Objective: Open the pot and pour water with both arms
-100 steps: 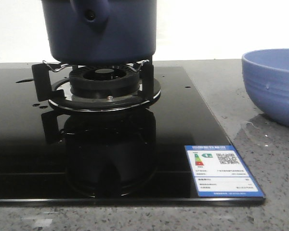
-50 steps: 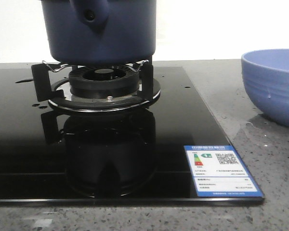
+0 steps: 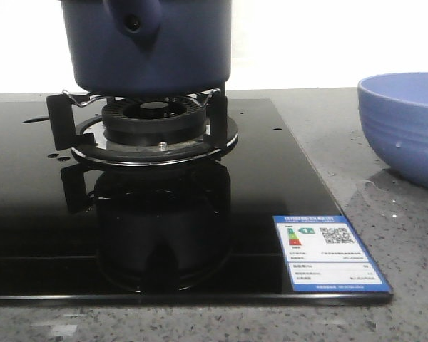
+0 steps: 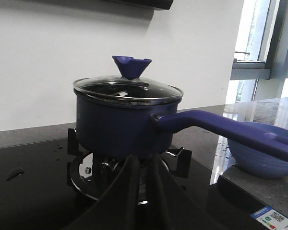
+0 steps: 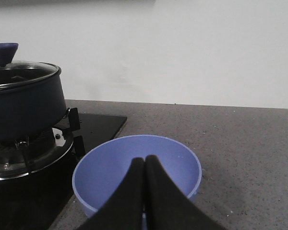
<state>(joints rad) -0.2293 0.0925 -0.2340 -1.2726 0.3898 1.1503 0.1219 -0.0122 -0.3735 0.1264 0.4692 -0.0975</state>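
The dark navy pot [image 3: 150, 50] stands on the gas burner [image 3: 155, 121], its handle stub with a hole facing the front camera. In the left wrist view the pot [image 4: 117, 127] carries a glass lid [image 4: 127, 91] with a blue knob [image 4: 131, 65], and its long handle [image 4: 221, 127] points toward the bowl. My left gripper [image 4: 143, 160] is in front of the pot, apart from it, empty, with a narrow gap between its fingers. My right gripper [image 5: 145, 160] is shut and empty, over the near side of the bowl. Water drops [image 3: 39, 119] lie on the stove glass.
A periwinkle bowl [image 3: 406, 128] stands on the grey counter right of the black glass stove [image 3: 271, 171]; it also shows in the right wrist view [image 5: 110, 167]. A thin wet patch [image 3: 371, 187] lies beside it. A blue label [image 3: 332, 253] sits at the stove's front right corner.
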